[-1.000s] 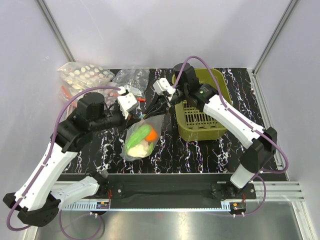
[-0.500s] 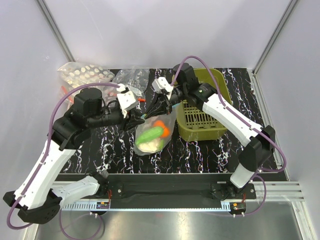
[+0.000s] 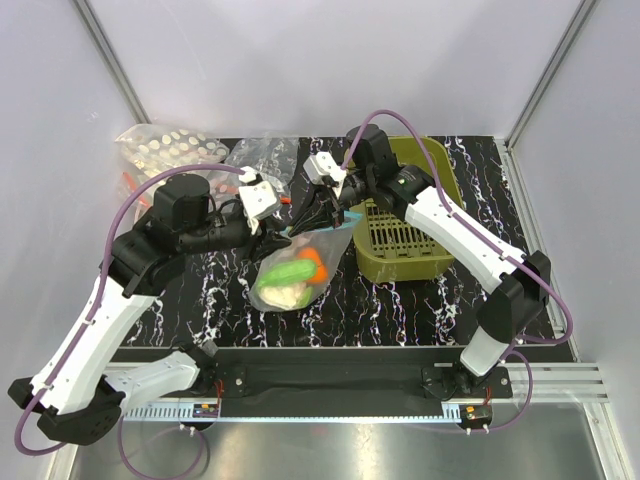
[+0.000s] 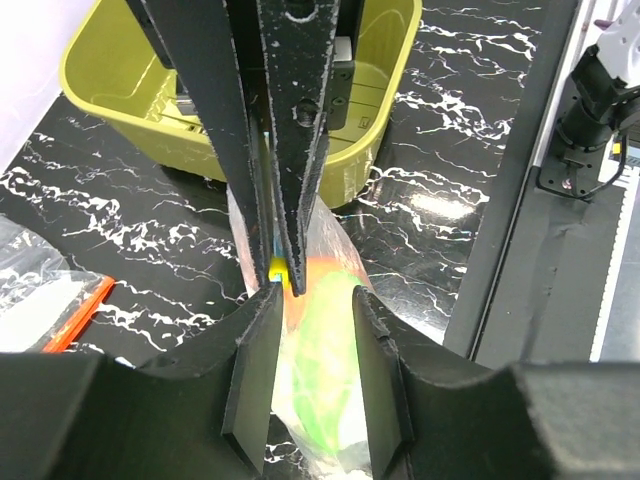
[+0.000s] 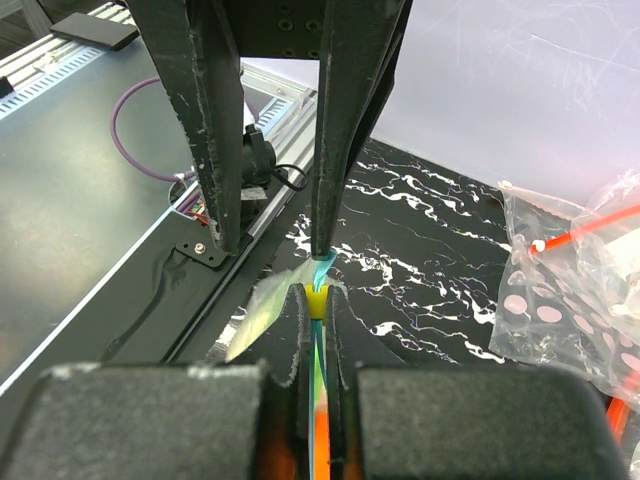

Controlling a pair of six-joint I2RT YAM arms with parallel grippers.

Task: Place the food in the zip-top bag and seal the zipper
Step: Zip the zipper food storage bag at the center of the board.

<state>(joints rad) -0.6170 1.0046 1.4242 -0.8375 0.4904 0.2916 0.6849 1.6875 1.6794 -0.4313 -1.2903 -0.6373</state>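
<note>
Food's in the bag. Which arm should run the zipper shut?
Right, probably: the right gripper is shut on the zipper, while the left gripper is open, only straddling the bag.

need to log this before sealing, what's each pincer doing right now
left pincer: open, fingers on either side of the zip-top bag, not gripping it
right pincer: closed on the zipper
</note>
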